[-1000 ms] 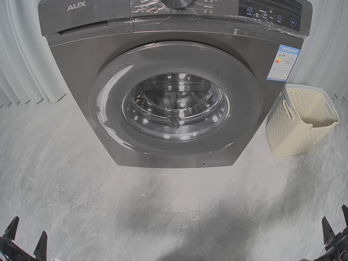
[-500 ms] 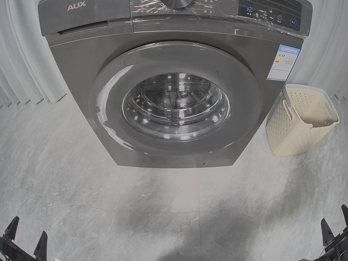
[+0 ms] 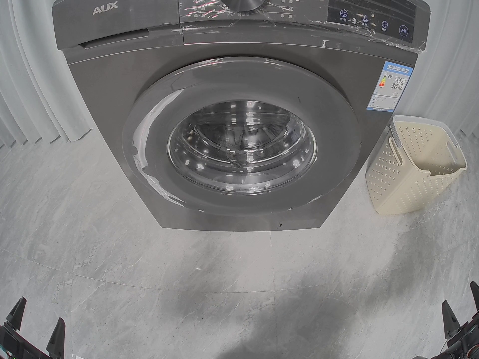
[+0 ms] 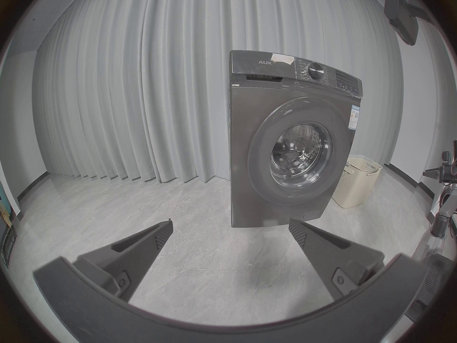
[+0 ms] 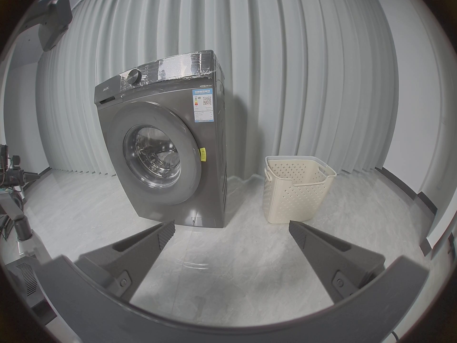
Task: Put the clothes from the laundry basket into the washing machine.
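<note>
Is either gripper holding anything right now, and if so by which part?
Nothing is held. The left gripper and the right gripper are both open and empty, well apart from the laundry basket.

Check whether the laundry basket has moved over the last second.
No. In the head view the laundry basket sits exactly where it was, beside the lower right corner of the washing machine.

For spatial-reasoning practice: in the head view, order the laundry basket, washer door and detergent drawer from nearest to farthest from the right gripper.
From the right gripper:
1. laundry basket, right of the washing machine.
2. door, centre front.
3. detergent drawer, top left.
</note>
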Tool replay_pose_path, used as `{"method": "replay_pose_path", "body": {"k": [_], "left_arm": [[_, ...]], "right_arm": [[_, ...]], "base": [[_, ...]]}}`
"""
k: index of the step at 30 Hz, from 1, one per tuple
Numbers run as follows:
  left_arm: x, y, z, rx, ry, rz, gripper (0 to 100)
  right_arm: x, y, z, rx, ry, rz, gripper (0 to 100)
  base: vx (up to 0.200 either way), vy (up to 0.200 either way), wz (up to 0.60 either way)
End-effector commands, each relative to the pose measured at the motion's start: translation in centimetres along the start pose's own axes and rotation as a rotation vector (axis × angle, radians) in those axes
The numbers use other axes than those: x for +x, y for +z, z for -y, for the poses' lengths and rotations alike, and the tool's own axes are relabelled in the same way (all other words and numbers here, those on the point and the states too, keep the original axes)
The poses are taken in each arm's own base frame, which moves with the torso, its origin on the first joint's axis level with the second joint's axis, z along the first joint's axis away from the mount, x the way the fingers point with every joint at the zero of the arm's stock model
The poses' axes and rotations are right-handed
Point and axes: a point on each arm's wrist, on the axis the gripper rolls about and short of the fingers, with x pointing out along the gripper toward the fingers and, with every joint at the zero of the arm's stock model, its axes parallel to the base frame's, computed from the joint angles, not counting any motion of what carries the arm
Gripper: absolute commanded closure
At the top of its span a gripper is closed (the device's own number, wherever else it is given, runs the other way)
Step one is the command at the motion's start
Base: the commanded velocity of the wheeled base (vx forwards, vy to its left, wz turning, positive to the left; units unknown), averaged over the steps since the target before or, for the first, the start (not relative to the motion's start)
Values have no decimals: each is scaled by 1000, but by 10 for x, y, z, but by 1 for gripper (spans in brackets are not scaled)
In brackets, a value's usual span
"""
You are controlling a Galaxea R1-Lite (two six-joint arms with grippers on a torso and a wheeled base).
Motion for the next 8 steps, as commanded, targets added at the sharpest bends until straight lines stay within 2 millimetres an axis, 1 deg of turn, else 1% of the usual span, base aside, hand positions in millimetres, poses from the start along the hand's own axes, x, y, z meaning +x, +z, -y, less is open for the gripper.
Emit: {"method": "replay_pose_path", "body": {"k": [1,8], "left_arm": [[0,-5,0,0,0,-7,0],[0,-5,0,0,-2,-6,0]], "right_arm": [[0,-5,0,-1,0,-6,0],[0,-5,0,0,2,-9,0]], "base": [[0,0,0],[0,0,0]]}}
